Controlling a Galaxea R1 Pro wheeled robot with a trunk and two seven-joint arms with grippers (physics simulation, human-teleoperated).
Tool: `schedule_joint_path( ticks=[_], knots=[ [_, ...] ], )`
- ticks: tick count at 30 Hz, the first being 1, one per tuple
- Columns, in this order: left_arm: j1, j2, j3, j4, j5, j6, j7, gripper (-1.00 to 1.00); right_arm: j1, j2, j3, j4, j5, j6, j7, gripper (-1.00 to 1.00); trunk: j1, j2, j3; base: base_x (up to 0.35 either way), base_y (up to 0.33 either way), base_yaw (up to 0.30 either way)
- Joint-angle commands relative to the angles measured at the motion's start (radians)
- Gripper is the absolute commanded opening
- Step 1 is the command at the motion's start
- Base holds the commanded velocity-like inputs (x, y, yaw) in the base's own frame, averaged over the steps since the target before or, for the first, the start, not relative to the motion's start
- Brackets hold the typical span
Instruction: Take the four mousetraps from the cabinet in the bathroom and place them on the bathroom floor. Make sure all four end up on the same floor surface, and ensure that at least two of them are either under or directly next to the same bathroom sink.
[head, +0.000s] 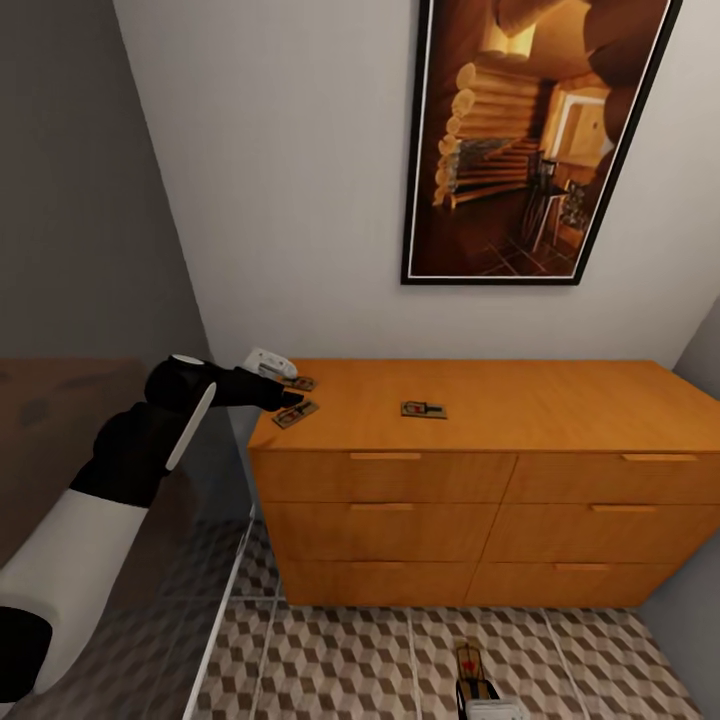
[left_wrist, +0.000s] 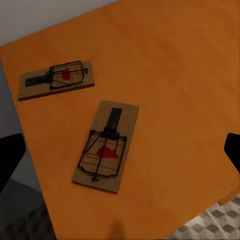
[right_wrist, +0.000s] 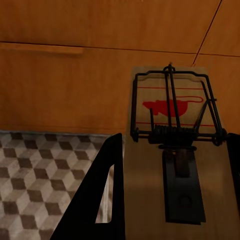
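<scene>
Head view: the left gripper (head: 290, 400) reaches over the left end of the cabinet (head: 480, 470). Two traps lie there, one (head: 296, 413) right under its fingertips and another (head: 300, 383) just behind, near the wall. A third trap (head: 424, 409) lies apart from them toward the middle of the top. At the lower edge, over the tiled floor (head: 340, 650), the right gripper (head: 478, 690) carries a fourth trap (head: 469, 660).

Left wrist view: the gripper's dark fingers (left_wrist: 10, 155) stand wide apart at both edges of the picture. The near trap (left_wrist: 106, 146) lies flat on the orange top between them, untouched; the other trap (left_wrist: 56, 79) lies beyond it, close to the top's edge.

Right wrist view: the right gripper (right_wrist: 172, 200) is clamped on the trap (right_wrist: 175, 165), its black finger (right_wrist: 107, 195) against the board's side. The drawer fronts (right_wrist: 75, 75) and floor (right_wrist: 35, 180) are behind.
</scene>
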Motion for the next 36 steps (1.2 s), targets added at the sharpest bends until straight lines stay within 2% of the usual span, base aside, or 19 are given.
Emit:
schedule_joint_path(
  ticks=[1, 12, 27, 36],
  knots=[
    [-0.001, 0.001, -0.003, 0.004, 0.001, 0.004, -0.002, 1.0, -0.001, 0.0, 0.009, 0.001, -0.006, -0.003, -0.003, -1.0, 0.0, 0.0, -0.001, 0.127, 0.0, 0.0],
    [-0.001, 0.003, -0.007, 0.027, -0.001, 0.001, -0.072, 1.0, -0.001, 0.0, 0.009, 0.001, -0.006, -0.003, -0.003, -1.0, 0.0, 0.0, -0.002, 0.038, 0.0, 0.0],
    [-0.001, 0.034, -0.007, 0.027, -0.001, 0.0, -0.117, 1.0, -0.001, 0.0, 0.009, 0.001, -0.006, -0.003, -0.003, -1.0, 0.0, 0.0, -0.002, 0.001, 0.0, 0.0],
    [-0.001, 0.039, -0.007, 0.026, -0.001, 0.0, -0.132, 1.0, -0.001, 0.0, 0.009, 0.001, -0.006, -0.003, -0.003, -1.0, 0.0, 0.0, -0.002, 0.0, 0.0, 0.0]
  ],
)
